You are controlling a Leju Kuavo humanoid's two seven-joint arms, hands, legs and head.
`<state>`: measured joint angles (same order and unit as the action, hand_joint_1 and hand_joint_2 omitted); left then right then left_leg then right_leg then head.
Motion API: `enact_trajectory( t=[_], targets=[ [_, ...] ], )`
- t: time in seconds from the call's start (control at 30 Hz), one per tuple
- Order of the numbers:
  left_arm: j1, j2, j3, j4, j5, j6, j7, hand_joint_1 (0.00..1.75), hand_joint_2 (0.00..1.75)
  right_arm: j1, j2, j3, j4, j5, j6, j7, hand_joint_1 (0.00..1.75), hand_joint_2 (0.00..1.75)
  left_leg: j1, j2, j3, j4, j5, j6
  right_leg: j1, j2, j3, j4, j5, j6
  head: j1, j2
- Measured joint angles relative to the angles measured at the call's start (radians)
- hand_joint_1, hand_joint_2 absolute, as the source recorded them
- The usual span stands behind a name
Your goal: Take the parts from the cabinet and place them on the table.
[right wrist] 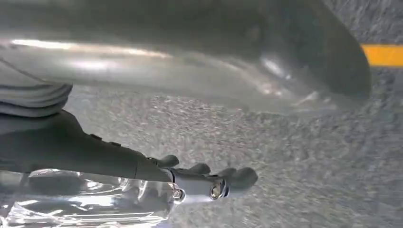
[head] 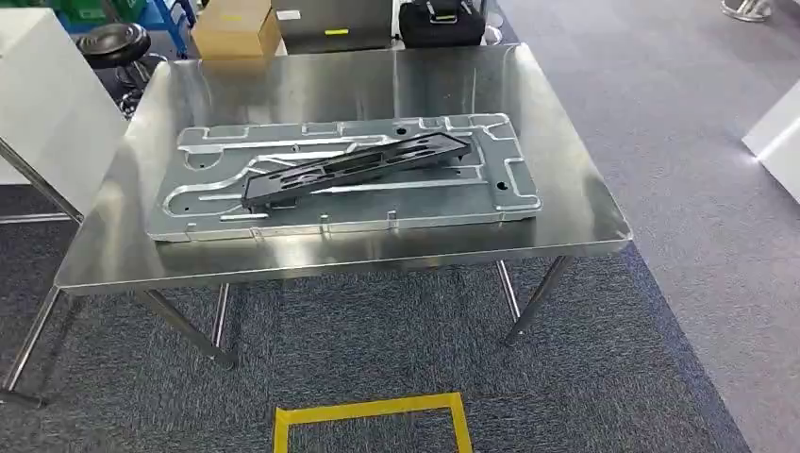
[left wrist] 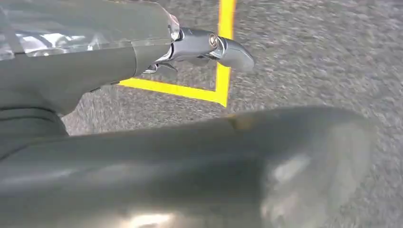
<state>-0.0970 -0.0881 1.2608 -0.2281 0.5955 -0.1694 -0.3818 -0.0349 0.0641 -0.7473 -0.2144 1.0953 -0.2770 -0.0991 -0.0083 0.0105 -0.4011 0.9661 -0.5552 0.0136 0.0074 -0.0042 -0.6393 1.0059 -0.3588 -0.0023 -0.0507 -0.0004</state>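
Head view: we saw black part (head: 351, 168) lying diagonally on grey plate (head: 340, 215), table (head: 566, 203) centre; yellow tape (head: 373, 415) at 6 o'clock. Left wrist view: left hand (left wrist: 204, 47) empty, fingers extended over carpet (left wrist: 323, 57). Right wrist view: right hand (right wrist: 209, 183) likewise empty, fingers loose.

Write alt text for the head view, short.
A steel table holds a large flat grey metal panel with a long black bracket lying diagonally on top of it. Yellow floor tape marks a square on grey carpet in front of the table.
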Motion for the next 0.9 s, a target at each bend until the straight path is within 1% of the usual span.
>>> enact_trajectory(
  t=[0.03, 0.07, 0.1, 0.13, 0.17, 0.2, 0.23, 0.27, 0.3, 0.33, 0.37, 0.4, 0.43, 0.47, 0.53, 0.57, 0.6, 0.63, 0.67, 0.7, 0.73, 0.77, 0.8, 0.83, 0.87, 0.9],
  targets=[
    [0.003, 0.004, 0.002, 0.000, 0.001, 0.003, 0.007, 0.00, 0.00, -0.001, 0.005, 0.007, 0.001, 0.008, -0.002, -0.005, 0.00, 0.00, -0.001, 0.001, -0.004, -0.001, 0.010, 0.006, 0.000, 0.001, 0.000, -0.005, 0.011, 0.007, 0.000, 0.000],
    [0.005, 0.006, 0.004, 0.000, 0.001, 0.005, 0.012, 0.00, 0.00, 0.000, 0.011, 0.011, 0.003, 0.015, -0.003, -0.006, 0.00, 0.00, 0.006, 0.005, -0.017, -0.012, 0.032, 0.011, 0.003, 0.004, -0.005, -0.001, 0.016, 0.012, 0.000, 0.000],
    [0.004, 0.010, 0.006, 0.000, 0.001, 0.014, 0.016, 0.00, 0.00, -0.002, 0.016, 0.014, 0.006, 0.026, -0.005, -0.006, 0.00, 0.00, 0.007, 0.010, -0.030, -0.008, 0.044, 0.019, -0.002, 0.005, -0.017, 0.017, -0.032, 0.017, 0.000, 0.000],
    [0.003, 0.013, 0.011, 0.000, 0.001, 0.022, 0.019, 0.00, 0.00, -0.003, 0.026, 0.022, 0.009, 0.039, -0.004, -0.003, 0.00, 0.00, 0.007, 0.009, -0.048, -0.008, 0.058, 0.025, -0.006, 0.005, -0.032, 0.071, -0.110, 0.022, 0.000, 0.000],
    [0.004, 0.014, 0.021, 0.000, 0.001, 0.033, 0.025, 0.00, 0.00, -0.005, 0.031, 0.030, 0.011, 0.051, 0.004, 0.006, 0.00, 0.00, 0.006, 0.008, -0.065, -0.007, 0.071, 0.026, -0.009, 0.004, -0.047, 0.143, -0.178, 0.026, 0.000, 0.000],
    [0.006, 0.014, 0.031, 0.000, 0.001, 0.044, 0.027, 0.00, 0.00, -0.008, 0.034, 0.039, 0.013, 0.059, 0.014, 0.015, 0.00, 0.00, 0.006, 0.009, -0.083, -0.006, 0.083, 0.026, -0.012, 0.004, -0.060, 0.219, -0.225, 0.030, 0.000, 0.000],
    [0.007, 0.015, 0.039, 0.000, 0.002, 0.053, 0.029, 0.00, 0.00, -0.012, 0.036, 0.044, 0.014, 0.061, 0.023, 0.021, 0.00, 0.00, 0.005, 0.010, -0.102, -0.003, 0.096, 0.024, -0.014, 0.004, -0.067, 0.286, -0.238, 0.033, 0.000, 0.000],
    [0.007, 0.015, 0.045, 0.000, 0.002, 0.059, 0.033, 0.00, 0.00, -0.016, 0.037, 0.047, 0.015, 0.065, 0.037, 0.037, 0.00, 0.00, 0.006, 0.011, -0.120, 0.002, 0.108, 0.021, -0.016, 0.004, -0.057, 0.314, -0.217, 0.035, 0.000, 0.000],
    [0.006, 0.015, 0.049, 0.000, 0.002, 0.064, 0.033, 0.00, 0.00, -0.017, 0.038, 0.051, 0.016, 0.070, 0.049, 0.052, 0.00, 0.00, 0.006, 0.012, -0.140, 0.009, 0.119, 0.018, -0.019, 0.004, -0.026, 0.297, -0.175, 0.035, 0.000, 0.000],
    [0.005, 0.015, 0.053, 0.000, 0.002, 0.069, 0.033, 0.00, 0.00, -0.017, 0.038, 0.056, 0.016, 0.074, 0.060, 0.066, 0.00, 0.00, 0.006, 0.012, -0.159, 0.016, 0.127, 0.016, -0.020, 0.004, 0.026, 0.242, -0.136, 0.033, 0.000, 0.000],
    [0.005, 0.014, 0.057, 0.000, 0.002, 0.072, 0.033, 0.00, 0.00, -0.018, 0.038, 0.059, 0.016, 0.076, 0.072, 0.083, 0.00, 0.00, 0.007, 0.011, -0.177, 0.024, 0.135, 0.012, -0.020, 0.005, 0.095, 0.155, -0.120, 0.028, 0.000, 0.000],
    [0.004, 0.014, 0.061, 0.000, 0.002, 0.073, 0.033, 0.00, 0.00, -0.022, 0.038, 0.061, 0.016, 0.079, 0.081, 0.099, 0.00, 0.00, 0.008, 0.011, -0.184, 0.033, 0.142, 0.008, -0.019, 0.007, 0.166, 0.061, -0.146, 0.019, 0.000, 0.000],
    [0.004, 0.014, 0.064, 0.000, 0.002, 0.074, 0.031, 0.00, 0.00, -0.025, 0.038, 0.065, 0.016, 0.085, 0.092, 0.123, 0.00, 0.00, 0.002, 0.010, -0.192, 0.039, 0.147, 0.003, -0.011, 0.007, 0.212, -0.024, -0.178, 0.015, 0.000, 0.000],
    [0.003, 0.015, 0.069, 0.000, 0.001, 0.074, 0.028, 0.00, 0.00, -0.027, 0.038, 0.069, 0.016, 0.086, 0.106, 0.146, 0.00, 0.00, 0.004, 0.012, -0.197, 0.039, 0.157, -0.006, -0.011, 0.007, 0.213, -0.039, -0.189, 0.014, 0.000, 0.000],
    [0.003, 0.018, 0.071, 0.000, 0.001, 0.076, 0.024, 0.00, 0.00, -0.027, 0.038, 0.069, 0.016, 0.071, 0.130, 0.187, 0.00, 0.00, 0.008, 0.014, -0.201, 0.033, 0.177, -0.019, -0.006, 0.007, 0.201, -0.037, -0.175, 0.003, 0.000, 0.000],
    [0.005, 0.022, 0.072, 0.000, 0.001, 0.077, 0.024, 0.00, 0.00, -0.025, 0.043, 0.069, 0.020, 0.060, 0.142, 0.204, 0.00, 0.00, 0.007, 0.010, -0.209, 0.036, 0.177, -0.025, -0.015, 0.002, 0.190, -0.043, -0.159, -0.004, 0.000, 0.000],
    [0.006, 0.023, 0.074, 0.000, 0.001, 0.078, 0.024, 0.00, 0.00, -0.028, 0.045, 0.067, 0.021, 0.046, 0.154, 0.217, 0.00, 0.00, 0.012, 0.004, -0.221, 0.059, 0.135, -0.029, -0.014, 0.000, 0.178, -0.043, -0.147, -0.012, 0.000, 0.000],
    [0.008, 0.024, 0.074, 0.000, 0.001, 0.080, 0.024, 0.00, 0.00, -0.028, 0.044, 0.063, 0.021, 0.033, 0.166, 0.229, 0.00, 0.00, 0.013, 0.000, -0.240, 0.111, 0.067, -0.031, -0.014, -0.002, 0.163, -0.042, -0.135, -0.020, 0.000, 0.000],
    [0.009, 0.025, 0.074, 0.000, 0.001, 0.080, 0.025, 0.00, 0.00, -0.027, 0.045, 0.056, 0.021, 0.025, 0.173, 0.234, 0.00, 0.00, 0.014, -0.001, -0.260, 0.185, 0.001, -0.035, -0.012, -0.002, 0.146, -0.041, -0.123, -0.022, 0.000, 0.000],
    [0.009, 0.026, 0.074, 0.000, 0.002, 0.080, 0.026, 0.00, 0.00, -0.027, 0.046, 0.053, 0.021, 0.021, 0.178, 0.236, 0.00, 0.00, 0.015, -0.001, -0.279, 0.265, -0.046, -0.039, -0.010, -0.002, 0.128, -0.040, -0.110, -0.022, 0.000, 0.000],
    [0.008, 0.028, 0.074, 0.000, 0.002, 0.080, 0.026, 0.00, 0.00, -0.027, 0.048, 0.051, 0.021, 0.017, 0.181, 0.237, 0.00, 0.00, 0.015, -0.001, -0.288, 0.330, -0.064, -0.042, -0.008, -0.002, 0.110, -0.037, -0.097, -0.022, 0.000, 0.000],
    [0.009, 0.029, 0.074, 0.000, 0.002, 0.080, 0.026, 0.00, 0.00, -0.027, 0.050, 0.050, 0.021, 0.011, 0.187, 0.241, 0.00, 0.00, 0.016, -0.001, -0.279, 0.355, -0.049, -0.043, -0.008, -0.002, 0.091, -0.032, -0.086, -0.021, 0.000, 0.000],
    [0.009, 0.029, 0.074, 0.000, 0.002, 0.080, 0.027, 0.00, 0.00, -0.027, 0.052, 0.046, 0.022, -0.003, 0.194, 0.247, 0.00, 0.00, 0.016, -0.001, -0.252, 0.342, -0.013, -0.043, -0.008, -0.001, 0.073, -0.027, -0.076, -0.019, 0.000, 0.000],
    [0.009, 0.031, 0.074, 0.000, 0.002, 0.080, 0.027, 0.00, 0.00, -0.027, 0.056, 0.034, 0.022, -0.026, 0.208, 0.252, 0.00, 0.00, 0.016, -0.001, -0.203, 0.288, 0.033, -0.041, -0.008, -0.001, 0.053, -0.019, -0.067, -0.016, 0.000, 0.000],
    [0.008, 0.031, 0.073, 0.000, 0.002, 0.079, 0.027, 0.00, 0.00, -0.027, 0.059, 0.022, 0.022, -0.047, 0.222, 0.255, 0.00, 0.00, 0.017, -0.001, -0.145, 0.213, 0.057, -0.038, -0.008, -0.001, 0.036, -0.011, -0.060, -0.013, 0.000, 0.000],
    [0.007, 0.032, 0.071, 0.000, 0.002, 0.077, 0.027, 0.00, 0.00, -0.031, 0.061, 0.009, 0.022, -0.065, 0.231, 0.257, 0.00, 0.00, 0.017, -0.001, -0.075, 0.121, 0.047, -0.033, -0.008, -0.001, 0.025, -0.001, -0.052, -0.009, 0.000, 0.000]
  ],
)
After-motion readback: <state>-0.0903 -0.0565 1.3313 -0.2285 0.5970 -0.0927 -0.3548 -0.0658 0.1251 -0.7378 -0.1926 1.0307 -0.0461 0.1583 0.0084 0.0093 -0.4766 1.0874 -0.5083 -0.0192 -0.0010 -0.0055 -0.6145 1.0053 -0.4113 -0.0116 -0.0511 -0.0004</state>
